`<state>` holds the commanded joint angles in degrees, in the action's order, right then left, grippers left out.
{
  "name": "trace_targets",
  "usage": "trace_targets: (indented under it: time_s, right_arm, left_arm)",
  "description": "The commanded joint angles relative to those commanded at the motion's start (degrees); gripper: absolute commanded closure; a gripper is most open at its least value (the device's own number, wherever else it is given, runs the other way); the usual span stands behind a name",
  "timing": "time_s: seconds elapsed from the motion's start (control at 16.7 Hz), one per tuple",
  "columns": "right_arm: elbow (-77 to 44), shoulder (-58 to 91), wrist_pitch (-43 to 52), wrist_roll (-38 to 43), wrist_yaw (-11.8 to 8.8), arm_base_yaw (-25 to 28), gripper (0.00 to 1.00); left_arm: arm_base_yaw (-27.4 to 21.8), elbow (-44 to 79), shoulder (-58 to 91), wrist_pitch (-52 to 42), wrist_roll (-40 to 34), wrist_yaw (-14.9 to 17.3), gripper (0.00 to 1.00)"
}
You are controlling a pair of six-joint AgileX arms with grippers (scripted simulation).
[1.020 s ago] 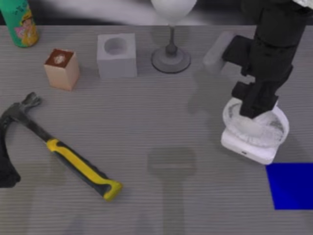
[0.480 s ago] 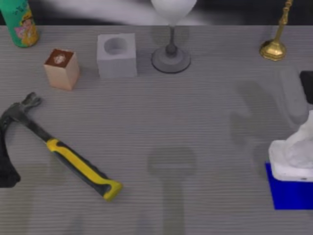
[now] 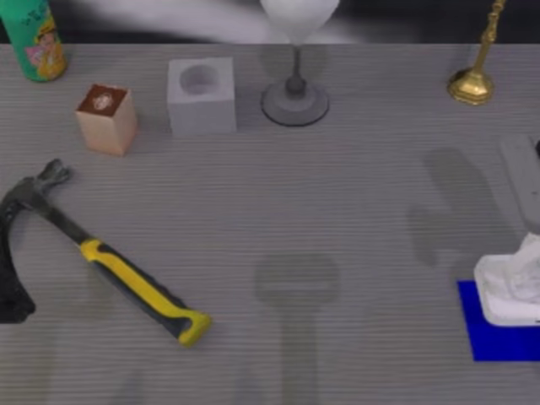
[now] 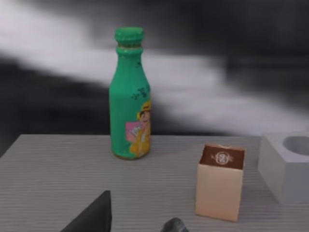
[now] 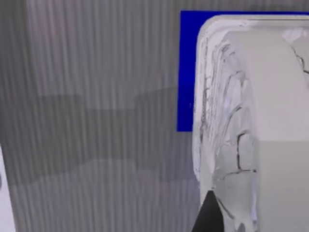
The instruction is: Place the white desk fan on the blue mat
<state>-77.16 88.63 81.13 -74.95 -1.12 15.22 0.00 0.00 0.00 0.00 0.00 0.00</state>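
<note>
The white desk fan (image 3: 513, 291) is at the table's right edge, its base over the far part of the blue mat (image 3: 494, 342). I cannot tell whether it rests on the mat or hangs just above it. In the right wrist view the fan's grille (image 5: 231, 125) takes up the right part of the picture with the blue mat (image 5: 187, 67) beneath it. My right gripper (image 5: 251, 223) is shut on the fan, one black fingertip (image 5: 210, 215) pressed against the grille. My left gripper (image 3: 10, 295) stays parked and open at the table's left edge, beside the hammer's head.
A yellow-handled hammer (image 3: 126, 278) lies at the left. Along the back stand a green bottle (image 3: 35, 38), a tan carton (image 3: 105, 118), a grey cube with a round hole (image 3: 201, 94), a goblet (image 3: 295, 93) and a brass candlestick (image 3: 472, 80).
The right arm carried the fan from the table's right-middle to the right and toward the front, onto the mat's area. Most of the arm has left the top view, uncovering the candlestick.
</note>
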Motion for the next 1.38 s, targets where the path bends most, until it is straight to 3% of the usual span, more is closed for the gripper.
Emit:
trace_targets:
  time_s: [0.66, 1.38]
  right_arm:
    - [7.45, 0.41, -8.02, -0.35, -0.01, -0.47, 1.00]
    - [7.45, 0.41, -8.02, -0.35, -0.01, -0.47, 0.10]
  left_arm:
    - [0.00, 0.00, 0.00, 0.00, 0.00, 0.00, 0.00]
    - [0.00, 0.00, 0.00, 0.00, 0.00, 0.00, 0.00]
